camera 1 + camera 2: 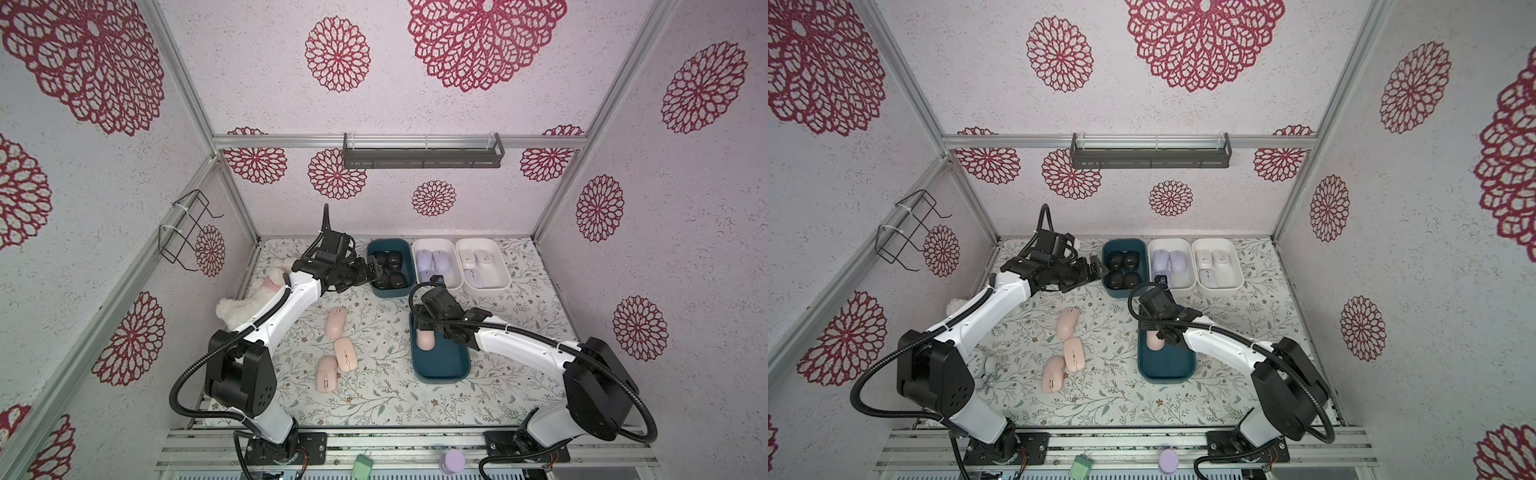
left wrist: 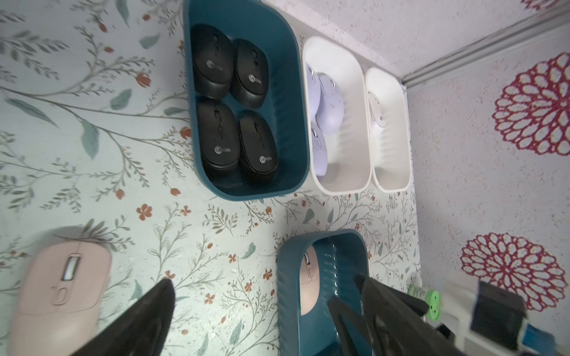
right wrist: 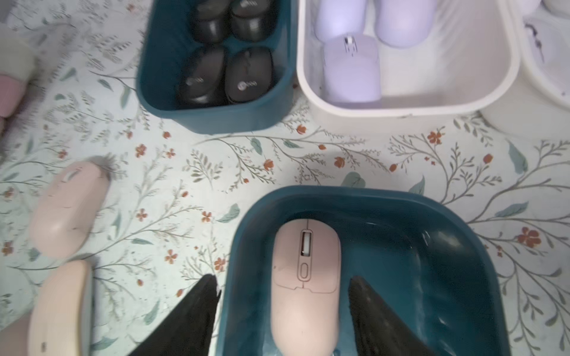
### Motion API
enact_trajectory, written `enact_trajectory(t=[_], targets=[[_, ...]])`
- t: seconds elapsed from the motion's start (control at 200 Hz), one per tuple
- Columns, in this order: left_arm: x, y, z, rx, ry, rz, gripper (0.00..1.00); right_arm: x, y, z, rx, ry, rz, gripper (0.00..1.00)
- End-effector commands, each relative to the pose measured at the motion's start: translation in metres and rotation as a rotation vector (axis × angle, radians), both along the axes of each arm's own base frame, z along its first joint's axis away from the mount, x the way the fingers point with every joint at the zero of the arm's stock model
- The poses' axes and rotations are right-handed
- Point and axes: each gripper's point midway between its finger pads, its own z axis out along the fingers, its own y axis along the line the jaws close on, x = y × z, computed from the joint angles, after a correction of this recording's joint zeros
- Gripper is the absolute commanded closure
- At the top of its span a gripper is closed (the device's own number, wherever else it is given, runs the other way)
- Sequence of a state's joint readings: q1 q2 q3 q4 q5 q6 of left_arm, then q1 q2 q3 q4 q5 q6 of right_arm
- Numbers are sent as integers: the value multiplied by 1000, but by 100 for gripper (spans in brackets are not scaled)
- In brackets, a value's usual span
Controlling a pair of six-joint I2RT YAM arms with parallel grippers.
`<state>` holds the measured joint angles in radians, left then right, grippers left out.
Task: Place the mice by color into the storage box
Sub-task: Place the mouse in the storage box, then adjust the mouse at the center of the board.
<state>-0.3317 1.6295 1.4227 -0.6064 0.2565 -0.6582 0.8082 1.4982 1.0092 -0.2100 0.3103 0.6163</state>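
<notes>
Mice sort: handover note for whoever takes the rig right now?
Left gripper open, empty, by the far teal box. Right gripper open over the near teal box, jaws clear of the pink mouse lying in it.
Done: four black mice in the far teal box, three lavender mice in the middle white box, white mice in the end white box.
To do: three pink mice on the table, bound for the near teal box.
</notes>
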Motion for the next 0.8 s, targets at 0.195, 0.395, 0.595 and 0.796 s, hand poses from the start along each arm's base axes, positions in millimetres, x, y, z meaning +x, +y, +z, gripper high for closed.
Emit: enact_trajectory(t=[0.195,0.395,0.595,0.796], targets=[[24,119,44,19,-163,349,3,-18,102,34,-13,-87,253,27],[25,162,46,50,-179,468,3,-38,166,14,-1,-20,403,25],[26,169,44,58,-174,487,3,-40,198,-11,-54,19,427,21],[27,169,42,36,-166,488,3,-36,214,-31,-52,60,405,18]])
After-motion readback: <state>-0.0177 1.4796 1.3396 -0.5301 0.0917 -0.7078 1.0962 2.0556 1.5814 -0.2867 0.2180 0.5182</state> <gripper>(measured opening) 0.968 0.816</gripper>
